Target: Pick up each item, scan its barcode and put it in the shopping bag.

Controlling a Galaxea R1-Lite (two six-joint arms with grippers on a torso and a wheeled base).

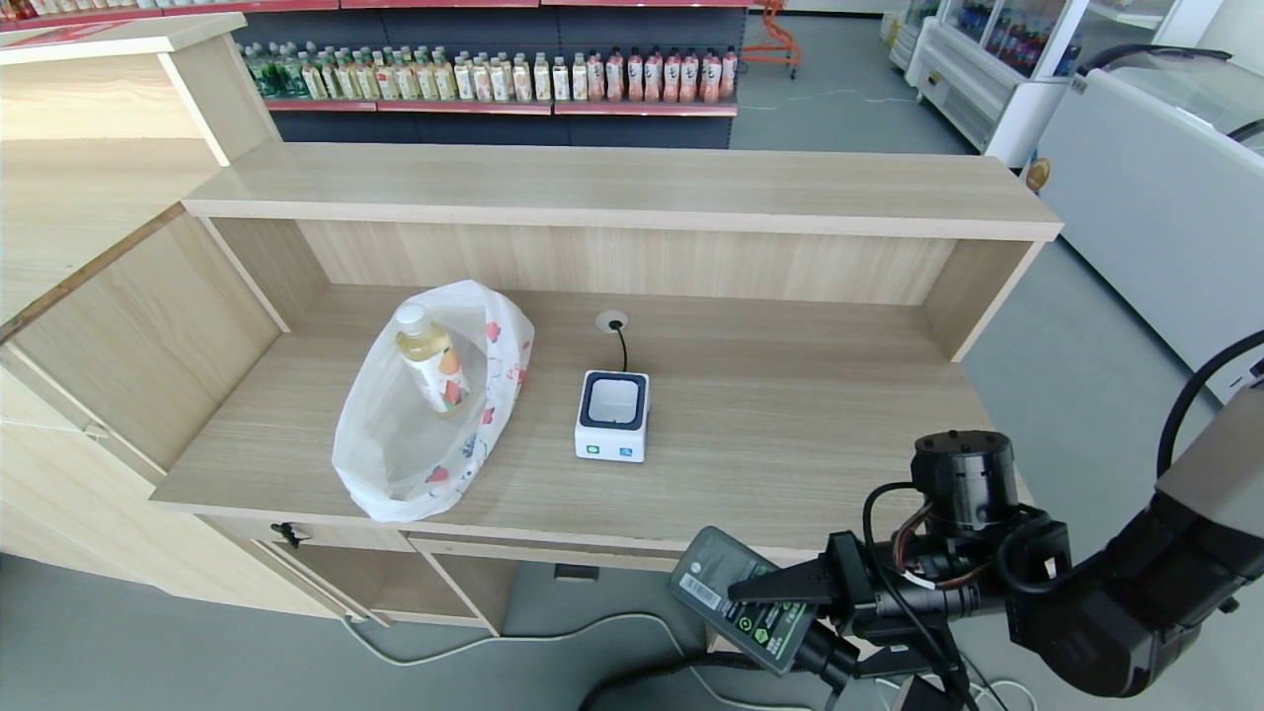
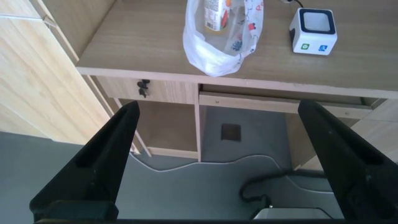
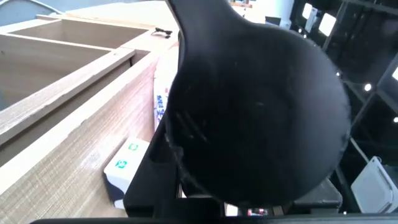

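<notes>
Right end effector (image 1: 768,610) tight on dark pouch (image 1: 709,576), in front of counter (image 1: 790,395)

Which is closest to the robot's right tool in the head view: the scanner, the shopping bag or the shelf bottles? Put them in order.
1. Scanner, middle of the counter, nearest the right tool holding a dark packet.
2. Shopping bag, on the counter's left side.
3. Shelf bottles, far back beyond the counter.
</notes>
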